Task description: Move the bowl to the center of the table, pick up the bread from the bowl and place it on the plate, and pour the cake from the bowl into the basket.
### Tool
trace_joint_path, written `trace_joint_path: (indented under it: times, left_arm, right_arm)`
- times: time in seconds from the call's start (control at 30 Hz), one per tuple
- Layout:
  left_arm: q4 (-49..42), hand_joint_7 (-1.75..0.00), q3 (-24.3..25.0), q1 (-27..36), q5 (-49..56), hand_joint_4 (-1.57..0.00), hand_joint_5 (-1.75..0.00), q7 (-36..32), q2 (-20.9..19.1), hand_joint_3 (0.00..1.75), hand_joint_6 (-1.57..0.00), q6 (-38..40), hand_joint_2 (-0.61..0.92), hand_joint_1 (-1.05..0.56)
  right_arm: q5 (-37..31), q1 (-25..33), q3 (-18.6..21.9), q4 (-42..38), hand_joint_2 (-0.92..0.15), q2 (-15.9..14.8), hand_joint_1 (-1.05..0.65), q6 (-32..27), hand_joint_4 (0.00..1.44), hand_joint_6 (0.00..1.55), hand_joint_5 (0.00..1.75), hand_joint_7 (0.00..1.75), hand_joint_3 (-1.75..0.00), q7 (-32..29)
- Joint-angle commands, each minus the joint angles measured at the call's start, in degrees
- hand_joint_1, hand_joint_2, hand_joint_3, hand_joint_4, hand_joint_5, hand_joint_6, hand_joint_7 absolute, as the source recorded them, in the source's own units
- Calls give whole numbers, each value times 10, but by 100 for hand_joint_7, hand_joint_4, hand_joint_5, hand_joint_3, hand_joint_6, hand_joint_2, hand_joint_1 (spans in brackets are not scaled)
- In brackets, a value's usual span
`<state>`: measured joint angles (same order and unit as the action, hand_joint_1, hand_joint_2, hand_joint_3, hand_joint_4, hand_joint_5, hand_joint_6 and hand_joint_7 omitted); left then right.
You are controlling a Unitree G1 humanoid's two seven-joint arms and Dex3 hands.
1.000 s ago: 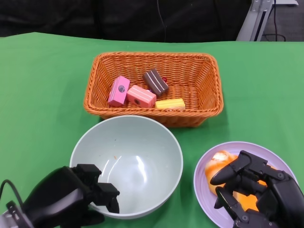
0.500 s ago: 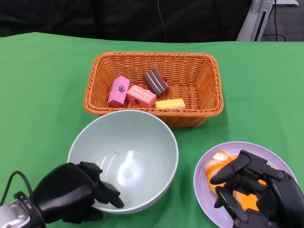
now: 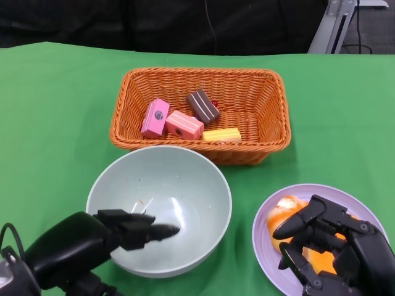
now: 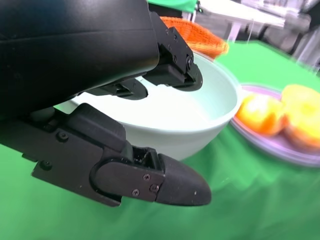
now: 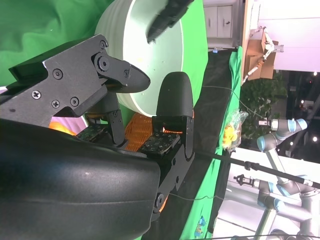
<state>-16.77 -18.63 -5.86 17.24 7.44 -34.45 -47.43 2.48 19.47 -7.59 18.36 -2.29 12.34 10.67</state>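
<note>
altogether four cakes (image 3: 184, 124) in one basket (image 3: 262, 92), one bowl (image 3: 191, 185).

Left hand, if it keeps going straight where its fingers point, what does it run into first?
The black left hand reaches over the near rim of the empty pale green bowl, fingers pointing across its hollow. Going straight, it would probably meet the bowl's far inner wall first, though height is unclear.

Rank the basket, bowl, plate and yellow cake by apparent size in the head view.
1. basket
2. bowl, somewhat smaller than the basket, though nearer the camera
3. plate, partly hidden by the right hand and cut off by the frame, so its full extent is unsure
4. yellow cake, clearly smallest
</note>
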Motion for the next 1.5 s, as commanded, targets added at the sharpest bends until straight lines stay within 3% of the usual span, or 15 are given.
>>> trace_joint_path:
  times: [0.03, 0.17, 0.2, 0.37, 0.4, 0.47, 0.5, 0.53, 0.57, 0.6, 0.7, 0.83, 1.13, 1.5]
  left_arm:
    - [6, 0, 7, 19, -117, -28, 0, 71, 9, 35, -29, 17, 92, -105]
    - [44, 0, 20, 40, -305, -28, -1, 180, 39, 34, -30, 95, 92, -105]
    - [57, -2, 29, 48, -345, -38, -5, 192, 54, 32, -35, 119, 92, -100]
    - [123, -4, 72, 85, -409, -58, -10, 194, 112, 25, -46, 195, 92, -80]
    - [139, -7, 79, 93, -417, -73, -16, 189, 125, 19, -59, 210, 92, -59]
    - [187, -15, 87, 106, -464, -90, -25, 180, 151, 15, -80, 277, 92, -41]
    - [208, -19, 91, 112, -480, -92, -44, 176, 159, 14, -91, 309, 92, -37]
    - [225, -26, 96, 117, -489, -88, -75, 173, 165, 13, -100, 335, 92, -33]
    - [239, -29, 99, 122, -491, -85, -86, 171, 171, 13, -103, 350, 92, -32]
    - [248, -49, 103, 126, -490, -82, -105, 172, 177, 17, -99, 362, 92, -28]
    - [280, -92, 109, 140, -485, -77, -129, 178, 190, 33, -84, 388, 88, -16]
    - [314, -111, 111, 147, -486, -73, -147, 195, 191, 54, -75, 425, 81, -12]
    - [345, -126, 115, 150, -412, -72, -155, 204, 190, 90, -69, 421, 63, -11]
    - [361, -133, 123, 160, -367, -68, -159, 231, 178, 78, -65, 402, 65, -19]
  right_arm:
    - [4, 0, 2, -1, -62, -3, -6, 2, 72, 67, 149, 119, -86, -2]
    - [3, 0, 2, 0, -62, -4, -7, 0, 71, 67, 149, 119, -85, -2]
    - [5, 0, 2, 1, -62, -4, -7, -2, 71, 67, 149, 120, -85, -1]
    - [11, -4, 3, 6, -62, -7, -7, -13, 71, 66, 149, 121, -85, 5]
    - [15, -6, 3, 8, -63, -9, -8, -17, 69, 65, 149, 122, -83, 8]
    - [24, -10, 2, 12, -65, -12, -9, -21, 67, 63, 149, 125, -78, 19]
    - [30, -11, 1, 15, -66, -14, -11, -23, 67, 62, 148, 126, -74, 24]
    - [34, -11, 0, 17, -68, -15, -12, -25, 67, 62, 147, 126, -70, 28]
    - [37, -11, 0, 22, -69, -17, -13, -29, 67, 62, 146, 126, -68, 34]
    - [40, -11, 0, 25, -70, -19, -14, -31, 66, 62, 145, 125, -66, 38]
    - [44, -10, -2, 43, -70, -29, -15, -43, 66, 62, 143, 123, -65, 51]
    - [60, -18, -3, 72, -70, -37, -18, -72, 70, 65, 141, 121, -64, 60]
    - [95, -23, -5, 119, -71, -47, -17, -130, 70, 68, 139, 116, -61, 76]
    - [105, -16, -19, 154, -70, -54, -16, -152, 71, 65, 141, 118, -68, 81]
